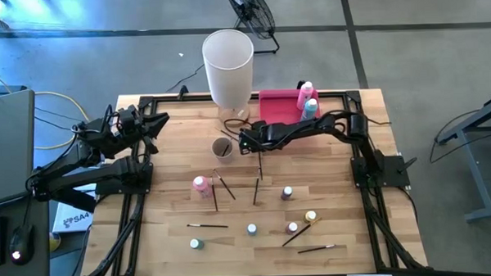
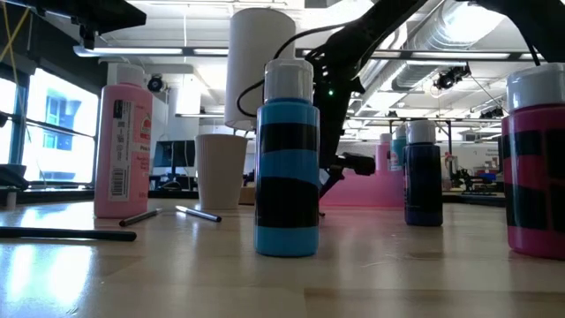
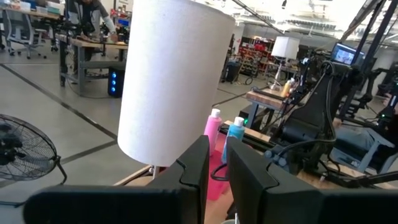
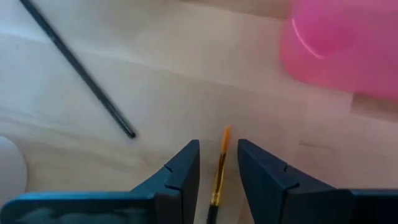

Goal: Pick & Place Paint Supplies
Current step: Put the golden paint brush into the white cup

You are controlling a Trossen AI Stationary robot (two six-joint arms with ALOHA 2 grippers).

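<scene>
Overhead view of a wooden table (image 1: 336,163) bearing scattered paint supplies. The right gripper (image 1: 247,140) reaches in from the right edge to just above frame centre, beside a small paper cup (image 1: 222,147); its wrist camera shows the two fingers (image 4: 180,171) narrowly parted with a paintbrush (image 4: 219,177) between them, orange bristle tip pointing away over the wood, though actual contact between pads and handle cannot be confirmed. In the overhead frame this brush (image 1: 259,164) hangs as a thin dark line just below the gripper. The left gripper (image 1: 151,123) waits at the upper left of the table; its wrist view shows the fingers (image 3: 196,165) close together with nothing between them. A tall white cylinder (image 1: 228,66) stands at top centre, with a pink tray (image 1: 279,106) to its right holding a pink bottle (image 1: 307,91) and a teal bottle (image 1: 311,108). Below centre lie another pink bottle (image 1: 201,185), several loose brushes (image 1: 226,186), and small capped bottles, among them a blue-capped one (image 1: 252,229) and a yellow-capped one (image 1: 311,217).
</scene>
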